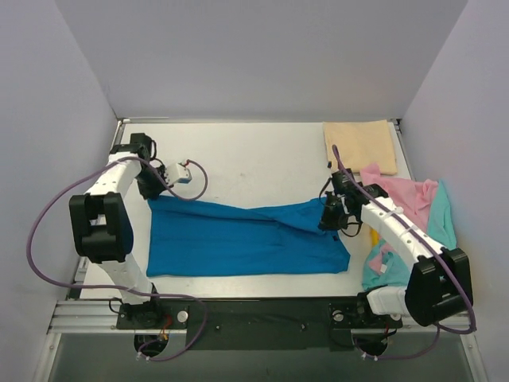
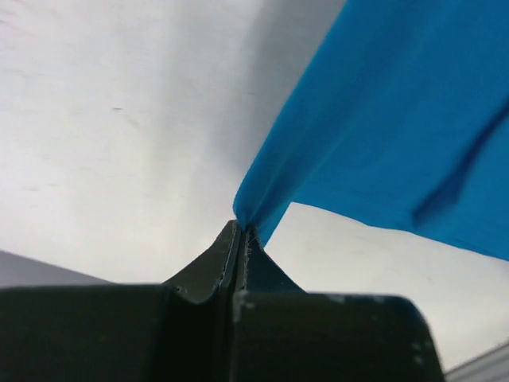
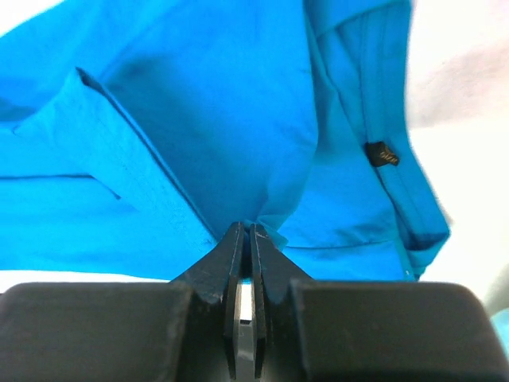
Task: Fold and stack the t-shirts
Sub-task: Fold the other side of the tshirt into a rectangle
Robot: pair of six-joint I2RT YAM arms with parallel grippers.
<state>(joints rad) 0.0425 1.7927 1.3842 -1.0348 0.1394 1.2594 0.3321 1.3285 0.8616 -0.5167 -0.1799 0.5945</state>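
The white table (image 1: pixel 262 151) carries everything. Across its near middle, between my two arms, lies the bright blue t-shirt (image 1: pixel 238 239). It is spread long from left to right and is mostly flat, with a raised fold running along its far edge towards my right side.

At the table's right edge, beside my right arm, the teal t-shirt (image 1: pixel 443 227) lies crumpled with the pink t-shirt (image 1: pixel 406 195) on top of it. In the far right corner the beige t-shirt (image 1: pixel 362 145) sits folded flat, just beyond the pink one and apart from the blue one.

My left gripper (image 2: pixel 240 227) is at the blue shirt's far left corner. Its jaws are pressed together on a pinch of the blue cloth, which fans out and upward from the tips in my left wrist view, with bare table behind it.

My right gripper (image 3: pixel 245 229) is at the shirt's far right part. Its jaws are likewise clamped on a gathered bit of blue cloth, with hems and seams spreading away above the tips.

A small dark label (image 3: pixel 386 153) shows on a seam to the right of that grip.
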